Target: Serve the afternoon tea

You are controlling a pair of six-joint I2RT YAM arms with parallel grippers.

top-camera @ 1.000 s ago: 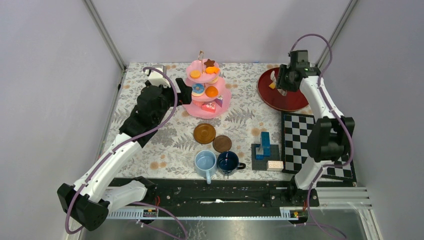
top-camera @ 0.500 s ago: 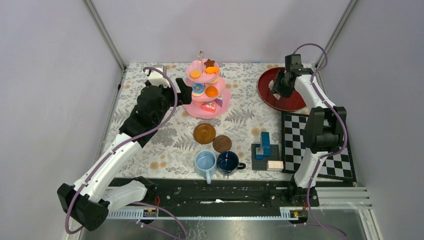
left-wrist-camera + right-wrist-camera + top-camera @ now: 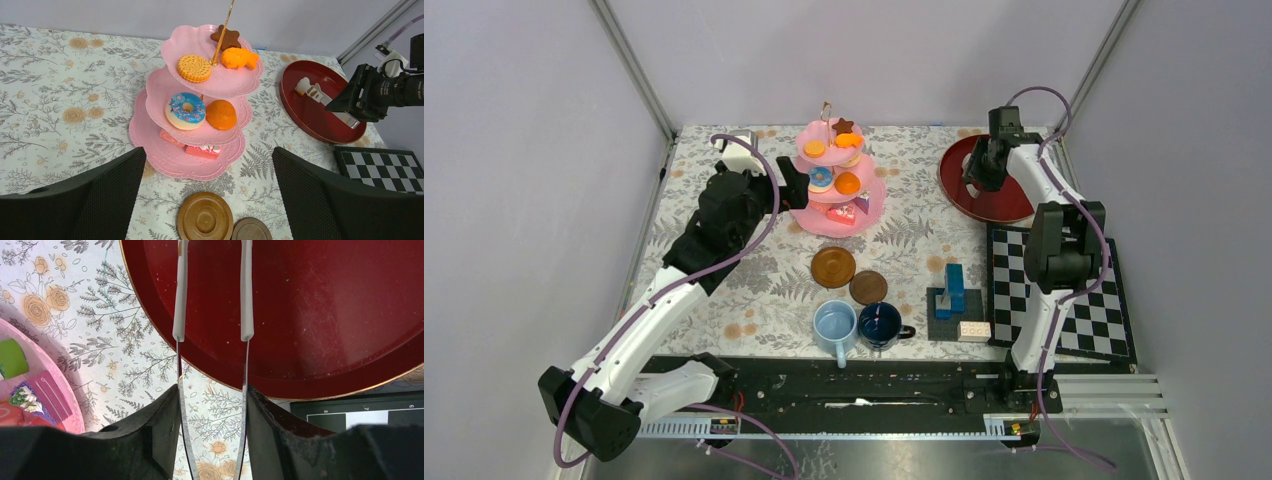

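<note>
Tool-pickup step of the tea service. The right gripper [image 3: 212, 437] was pinched on the springy metal arms of a pair of tongs [image 3: 245, 295], whose two white-sleeved tips stood apart and pointed out over the red tray [image 3: 325, 315] at the far right of the table; whether the tips touched the tray could not be told. The left gripper [image 3: 792, 185] was spread wide and held nothing, poised just beside the pink stand [image 3: 150, 140] and facing it. The stand stood at the far centre of the table, with a biscuit [image 3: 194, 68] on its top tier and a blue doughnut [image 3: 185, 110] and an orange bun [image 3: 221, 114] on the middle tier. Nearer the arms lay the two brown saucers [image 3: 833, 266], both bare, and in front of them the light-blue mug [image 3: 835, 325] and the dark-blue mug [image 3: 880, 324], side by side. Serving appeared to be at an early stage. The next move would probably call for opening the right gripper to let go of the tongs at the red tray.
</note>
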